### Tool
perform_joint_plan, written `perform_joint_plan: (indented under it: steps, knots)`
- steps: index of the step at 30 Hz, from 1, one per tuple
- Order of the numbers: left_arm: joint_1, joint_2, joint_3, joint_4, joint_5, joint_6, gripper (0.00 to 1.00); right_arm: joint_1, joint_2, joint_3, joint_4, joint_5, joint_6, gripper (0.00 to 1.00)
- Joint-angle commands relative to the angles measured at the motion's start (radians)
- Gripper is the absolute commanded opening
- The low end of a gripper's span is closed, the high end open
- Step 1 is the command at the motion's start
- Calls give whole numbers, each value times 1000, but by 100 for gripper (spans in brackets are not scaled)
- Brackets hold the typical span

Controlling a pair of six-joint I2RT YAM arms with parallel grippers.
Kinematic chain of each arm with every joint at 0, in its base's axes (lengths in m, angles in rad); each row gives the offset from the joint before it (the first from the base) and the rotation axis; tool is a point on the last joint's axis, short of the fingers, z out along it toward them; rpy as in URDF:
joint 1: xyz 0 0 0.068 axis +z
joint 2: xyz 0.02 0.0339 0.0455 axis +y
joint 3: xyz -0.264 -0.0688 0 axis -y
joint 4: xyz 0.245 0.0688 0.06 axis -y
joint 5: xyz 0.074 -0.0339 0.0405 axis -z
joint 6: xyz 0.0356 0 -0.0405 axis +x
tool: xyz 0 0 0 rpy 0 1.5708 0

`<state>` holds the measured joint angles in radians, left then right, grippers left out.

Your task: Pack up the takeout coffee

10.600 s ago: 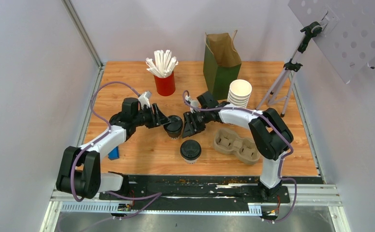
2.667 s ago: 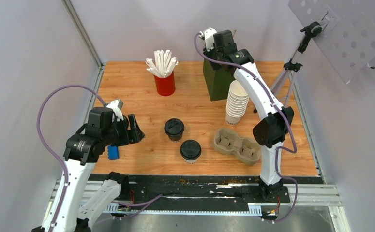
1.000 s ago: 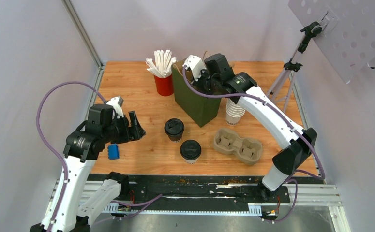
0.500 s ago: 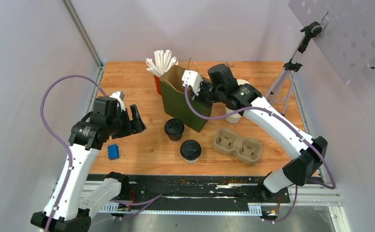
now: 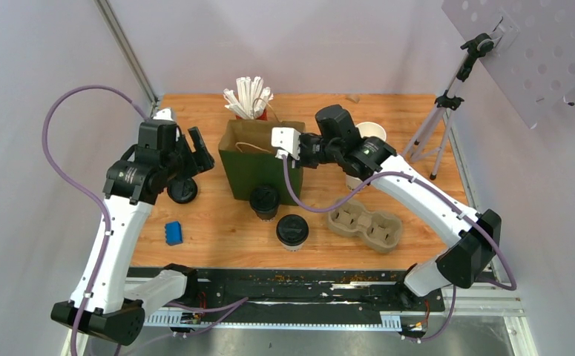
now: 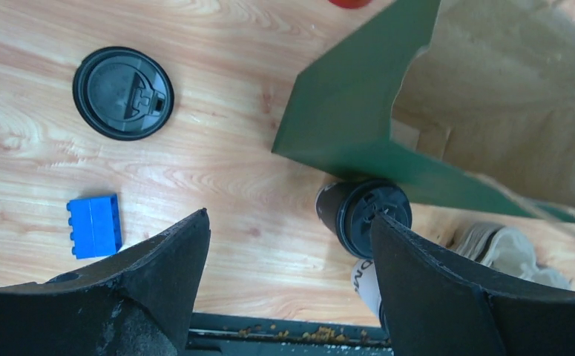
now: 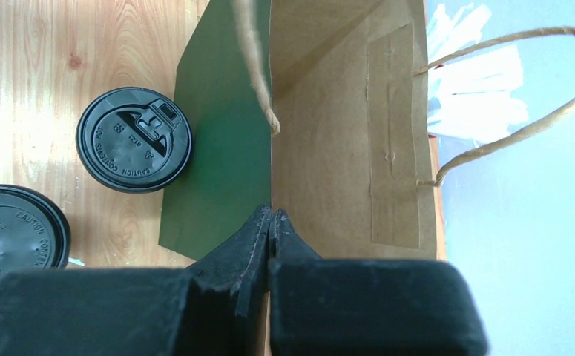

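Two takeout coffees with black sip lids stand near the table's middle, one (image 5: 264, 200) right in front of the green paper bag (image 5: 258, 174), one (image 5: 292, 230) nearer. My right gripper (image 5: 296, 153) is shut on the bag's right rim. In the right wrist view its fingers (image 7: 271, 216) pinch the wall between the green outside (image 7: 221, 148) and the brown inside, with both lids (image 7: 134, 139) (image 7: 13, 237) to the left. My left gripper (image 5: 196, 150) is open and empty left of the bag. In the left wrist view the gripper (image 6: 290, 220) hovers above bare wood beside one coffee (image 6: 366, 215).
A loose black lid (image 5: 182, 190) and a blue brick (image 5: 173, 233) lie at the left. A red cup of straws (image 5: 252, 100) stands behind the bag. A stack of white cups (image 5: 369, 133), a pulp cup carrier (image 5: 364, 222) and a tripod (image 5: 432, 126) are on the right.
My right gripper has carried the bag left and nearer, and it now stands upright behind the cups. My left arm has moved back and up, uncovering the loose lid.
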<state>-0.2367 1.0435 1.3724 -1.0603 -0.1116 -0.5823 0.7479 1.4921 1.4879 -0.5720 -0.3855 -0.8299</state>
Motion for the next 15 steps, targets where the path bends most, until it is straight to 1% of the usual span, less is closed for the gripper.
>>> perform_joint_plan:
  steps: [1, 4, 5, 7, 8, 9, 10, 13, 15]
  knots:
    - [27, 13, 48, 67, -37, -37, 86, 4, 15, 27, 72, -80, -75, 0]
    - [28, 35, 63, 98, -26, -1, 86, 3, 3, 4, 90, -79, -80, 1]
    - [28, 50, 70, 96, -28, 11, 86, 4, 0, -1, 92, -72, -81, 5]
    - [28, 79, 90, 86, -32, 32, 86, 4, -12, -3, 97, -63, -64, 19]
    - [28, 90, 95, 83, -28, 37, 86, 4, -19, -5, 101, -60, -48, 27]
    - [28, 97, 99, 83, -20, 42, 86, 4, -25, -3, 106, -58, -27, 39]
    - [28, 100, 105, 84, -9, 46, 86, 4, -31, 2, 109, -56, -3, 45]
    - [28, 96, 105, 103, 30, 69, 89, 4, -43, 20, 119, -30, 101, 59]
    - [28, 96, 110, 109, 51, 83, 91, 4, -47, 27, 115, -18, 123, 73]
